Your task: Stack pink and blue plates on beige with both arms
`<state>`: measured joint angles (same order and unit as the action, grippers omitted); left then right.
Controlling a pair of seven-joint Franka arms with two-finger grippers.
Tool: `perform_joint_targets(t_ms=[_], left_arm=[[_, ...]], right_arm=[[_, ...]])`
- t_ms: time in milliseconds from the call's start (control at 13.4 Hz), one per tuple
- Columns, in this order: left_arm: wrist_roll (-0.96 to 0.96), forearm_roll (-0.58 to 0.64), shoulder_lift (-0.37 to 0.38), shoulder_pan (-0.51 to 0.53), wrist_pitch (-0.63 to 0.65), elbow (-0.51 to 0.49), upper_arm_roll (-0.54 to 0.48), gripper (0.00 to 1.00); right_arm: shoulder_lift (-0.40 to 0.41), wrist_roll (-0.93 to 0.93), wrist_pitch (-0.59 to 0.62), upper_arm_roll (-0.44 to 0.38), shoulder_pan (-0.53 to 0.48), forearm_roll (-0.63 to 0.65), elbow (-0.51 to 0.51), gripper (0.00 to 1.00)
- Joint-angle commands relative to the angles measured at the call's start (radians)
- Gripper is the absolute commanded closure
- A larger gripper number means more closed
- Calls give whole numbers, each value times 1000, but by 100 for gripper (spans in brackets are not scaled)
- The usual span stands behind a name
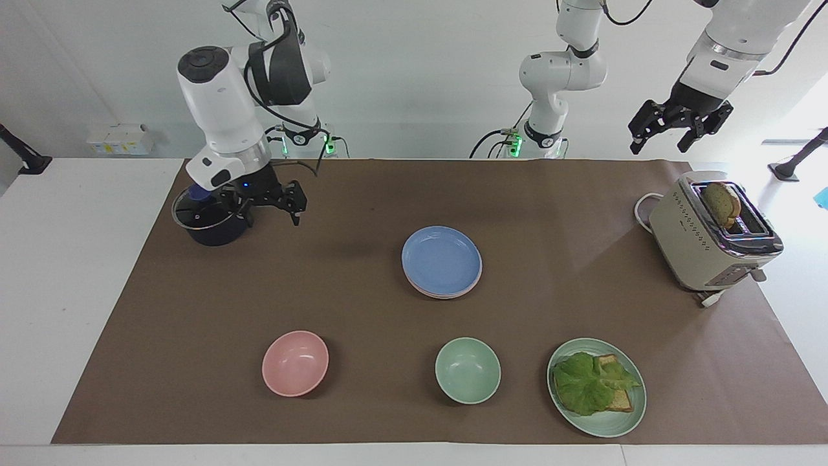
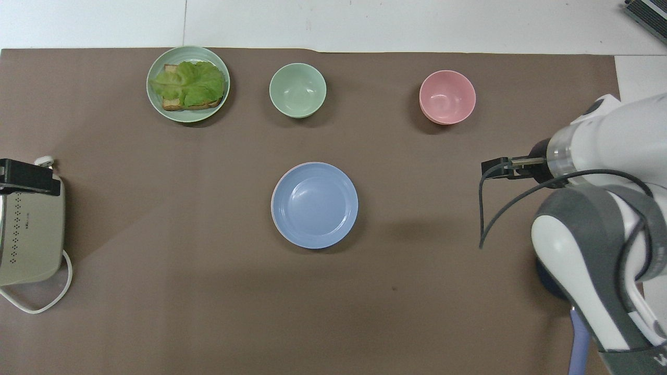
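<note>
The blue plate lies on top of a stack in the middle of the brown mat. A pink plate's rim shows just under it. The beige plate is hidden; I cannot make it out beneath them. My right gripper hangs open and empty over the mat beside the dark pot, well away from the stack. My left gripper waits open and empty, high in the air at the toaster's end of the table.
A lidded dark pot stands at the right arm's end. A beige toaster with bread stands at the left arm's end. Farthest from the robots are a pink bowl, a green bowl and a green plate with lettuce and toast.
</note>
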<state>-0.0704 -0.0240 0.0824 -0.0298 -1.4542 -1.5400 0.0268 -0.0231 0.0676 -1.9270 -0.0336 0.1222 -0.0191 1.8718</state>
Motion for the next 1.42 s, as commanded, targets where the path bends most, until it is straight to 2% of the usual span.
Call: perform_joint_targets(t_ms=[0,299,747,1046,1344], left_arm=[[11,13,5,4,14,0,2,0],[11,13,5,4,14,1,2,0],[11,13,5,4,14,1,2,0],[11,13,5,4,14,0,2,0],[11,13,5,4,14,1,2,0]], right_arm=[[-27,-66,58,12,-59,16,-28,0],[-29,-103,204,11,-117,24,-147,0],[-31,-146,408,11,-122,71,-310,0],[-80,-147,402,12,-122,61,-255,0],[-84,-138,387,12,-122,48,-243,0]])
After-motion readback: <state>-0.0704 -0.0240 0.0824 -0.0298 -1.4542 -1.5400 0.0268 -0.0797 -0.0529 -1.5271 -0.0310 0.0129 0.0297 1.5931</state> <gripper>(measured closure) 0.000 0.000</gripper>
